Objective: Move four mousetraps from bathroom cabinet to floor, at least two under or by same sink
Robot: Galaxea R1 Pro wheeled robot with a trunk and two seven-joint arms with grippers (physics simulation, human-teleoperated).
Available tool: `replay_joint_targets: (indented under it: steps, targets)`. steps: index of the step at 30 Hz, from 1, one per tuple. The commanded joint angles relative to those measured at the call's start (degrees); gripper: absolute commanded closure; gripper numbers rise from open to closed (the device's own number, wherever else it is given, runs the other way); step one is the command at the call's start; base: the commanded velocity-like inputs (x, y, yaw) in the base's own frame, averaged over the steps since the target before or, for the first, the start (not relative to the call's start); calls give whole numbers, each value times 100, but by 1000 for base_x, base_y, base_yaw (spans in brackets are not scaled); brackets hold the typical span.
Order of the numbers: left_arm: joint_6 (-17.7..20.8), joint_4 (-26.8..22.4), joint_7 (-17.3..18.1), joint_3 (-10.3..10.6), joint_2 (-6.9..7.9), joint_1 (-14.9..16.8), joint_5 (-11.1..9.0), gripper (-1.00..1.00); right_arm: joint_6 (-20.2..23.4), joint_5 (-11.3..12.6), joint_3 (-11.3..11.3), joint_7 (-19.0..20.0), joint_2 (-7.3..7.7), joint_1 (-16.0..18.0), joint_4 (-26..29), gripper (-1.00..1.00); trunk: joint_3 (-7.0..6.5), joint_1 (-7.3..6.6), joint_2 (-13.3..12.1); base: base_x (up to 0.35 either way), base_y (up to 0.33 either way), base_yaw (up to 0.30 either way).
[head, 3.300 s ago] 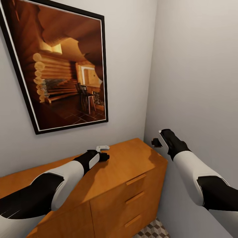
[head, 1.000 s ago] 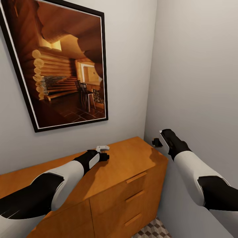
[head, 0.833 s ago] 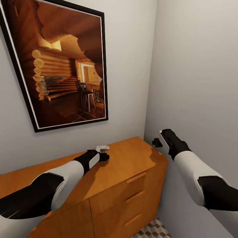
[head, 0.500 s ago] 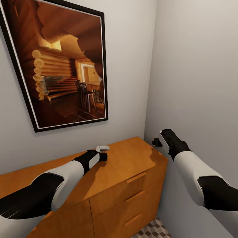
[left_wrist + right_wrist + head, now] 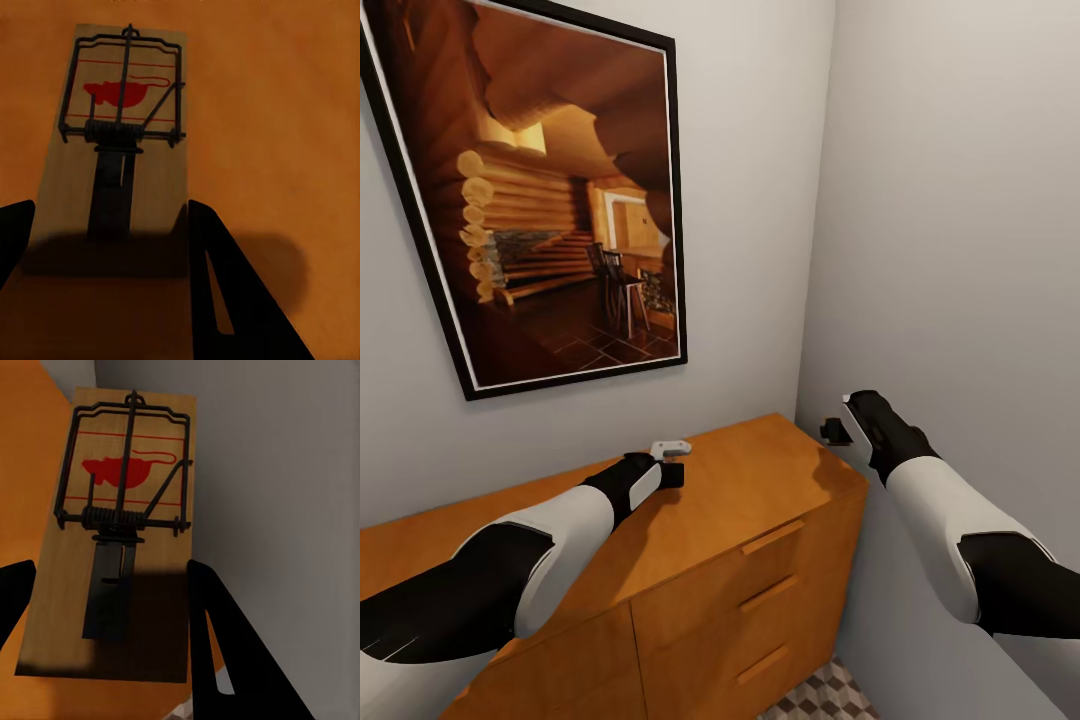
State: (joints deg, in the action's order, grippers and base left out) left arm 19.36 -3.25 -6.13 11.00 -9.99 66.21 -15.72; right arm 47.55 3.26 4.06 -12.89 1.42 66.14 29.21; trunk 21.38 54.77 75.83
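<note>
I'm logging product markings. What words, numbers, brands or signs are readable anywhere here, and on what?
None: no readable words or numbers.
Mousetrap at the left claw: red mouse picture and lines, no lettering.
Mousetrap in the right claw: same.

2 mousetraps point(image 5: 120, 142) point(image 5: 124, 525), 1 cabinet point(image 5: 760, 500), 1 framed pic point(image 5: 550, 200), 2 claws point(image 5: 672, 470) point(image 5: 835, 432)

Framed picture point(image 5: 550, 200) hangs on the left grey wall point(image 5: 750, 150), black frame with thin white inner border; print shows a log-cabin interior in warm amber tones, chairs at a table near its lower right; right grey wall point(image 5: 960, 220) meets it at the corner.
</note>
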Motion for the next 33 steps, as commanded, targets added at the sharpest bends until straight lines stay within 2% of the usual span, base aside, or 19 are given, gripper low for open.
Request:
replay_joint_targets:
  steps: [1,6,9,11,13,16,19,25,33]
  targets:
    - [22,-2,-34,-9,-1,-3,-38,100,26,48,43,-47,7,4,6,100,9,1,3,0,0,0]
    - [35,-111,-16,-10,-1,-3,-24,100,26,51,43,-47,7,4,6,100,9,1,3,0,0,0]
    - [115,-423,5,2,-1,-3,-21,100,26,49,43,-47,2,4,6,100,9,1,3,0,0,0]
    - [591,-1120,12,0,-1,-3,-16,100,26,51,42,-47,7,4,6,100,9,1,3,0,0,0]
    - [993,-1607,12,-10,-1,-3,-14,100,26,50,42,-47,12,4,6,100,9,1,3,0,0,0]
    - [1411,-2215,1,-12,-1,-3,-12,100,26,51,42,-47,11,4,6,100,9,1,3,0,0,0]
    - [1625,-2558,-11,-11,-1,-3,-13,100,26,51,42,-43,3,4,6,100,9,1,3,0,0,0]
    - [1753,-2748,-24,-11,-1,-3,-34,100,26,50,47,-40,-11,4,6,100,9,1,3,0,0,0]
    - [1757,-2668,-41,-10,-1,-3,-59,100,26,51,47,-39,-18,4,6,100,9,1,3,0,0,0]
